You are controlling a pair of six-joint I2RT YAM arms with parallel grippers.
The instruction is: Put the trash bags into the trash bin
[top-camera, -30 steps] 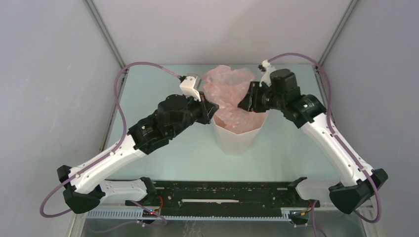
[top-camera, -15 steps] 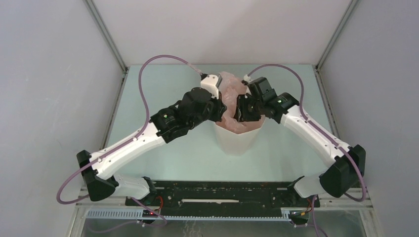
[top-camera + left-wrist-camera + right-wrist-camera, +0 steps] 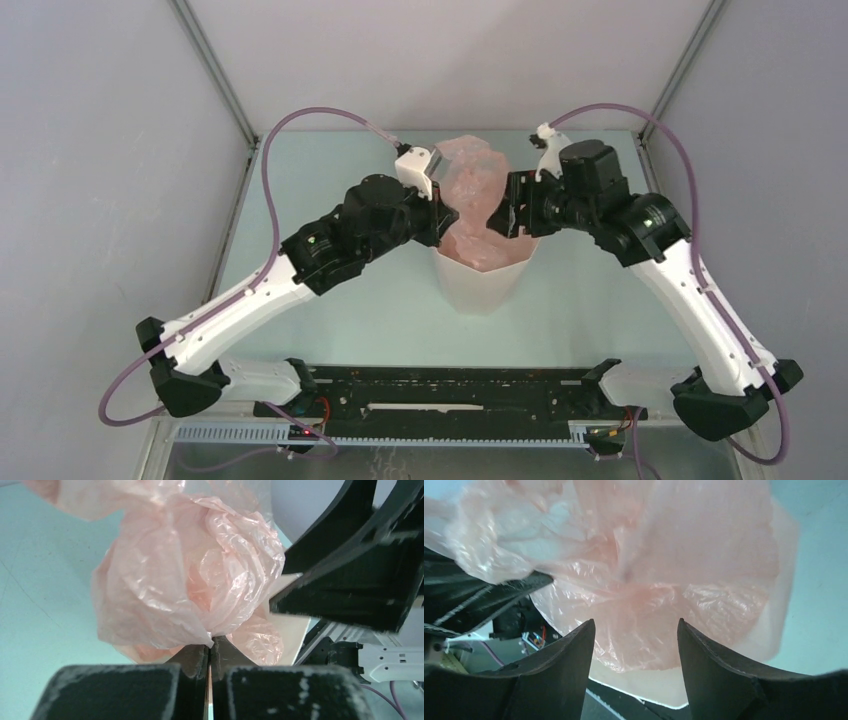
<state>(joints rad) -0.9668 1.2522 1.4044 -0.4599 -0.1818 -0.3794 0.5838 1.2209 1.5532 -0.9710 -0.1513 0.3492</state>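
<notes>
The pale-pink trash bag point(image 3: 470, 195) is bunched up, its lower part inside the white trash bin point(image 3: 482, 278) at the table's middle and its top bulging above the far rim. My left gripper point(image 3: 440, 215) is at the bin's left rim, shut on a pinch of the bag point(image 3: 200, 580) at its fingertips point(image 3: 209, 645). My right gripper point(image 3: 503, 215) is at the bin's right rim, open, its fingers point(image 3: 569, 655) apart just short of the bag point(image 3: 664, 595), with the bin's white wall point(image 3: 664, 685) below.
The pale-green table point(image 3: 330, 180) is walled by grey panels left, right and back. The arm bases and a black rail point(image 3: 440, 395) sit along the near edge. Purple cables point(image 3: 300, 125) loop over both arms.
The right gripper is still at the bin's right rim and has opened wider. The left gripper has barely moved, still holding the bag, which bulges higher above the far rim.
</notes>
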